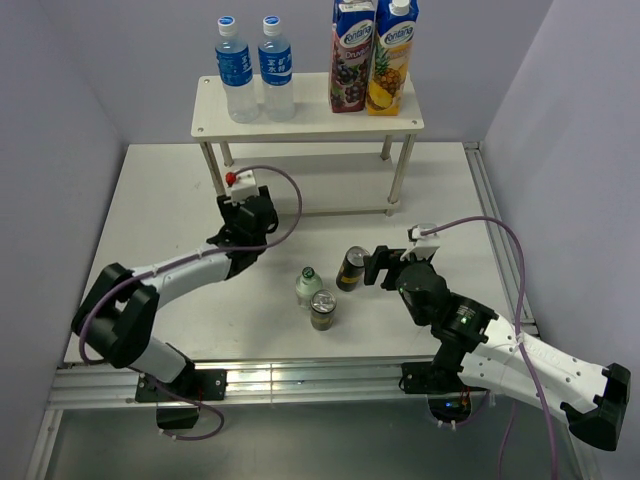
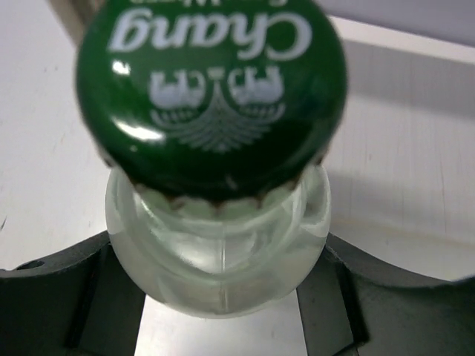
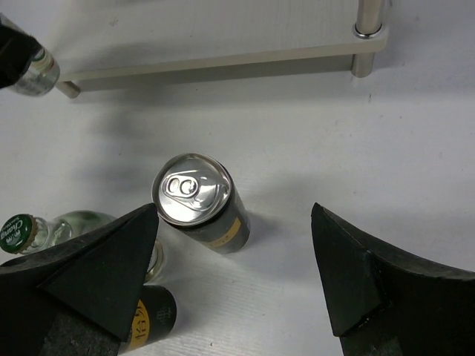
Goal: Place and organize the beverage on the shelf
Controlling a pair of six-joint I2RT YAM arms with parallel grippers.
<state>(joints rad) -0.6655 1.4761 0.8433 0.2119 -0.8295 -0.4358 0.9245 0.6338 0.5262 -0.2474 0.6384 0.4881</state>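
Green-capped bottle (image 2: 215, 141) clasped in left hand (image 2: 223, 304); right hand (image 3: 236, 237) spread wide beside can (image 3: 194, 194)

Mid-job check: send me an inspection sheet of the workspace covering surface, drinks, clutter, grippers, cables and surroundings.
Surface: white table, no spills seen.
Job's things: two water bottles on the shelf, top tier, left end; held green-capped bottle in the left gripper; loose green-capped bottle, near can and far can on the table.
Clutter: two juice cartons on the top tier, right end.
Grippers: left shut on its bottle in front of the shelf; right gripper open, facing the far can.
Cables: left purple cable and right purple cable loop off the wrists, apart from the drinks.
Surroundings: plain walls, metal rail at the near edge.
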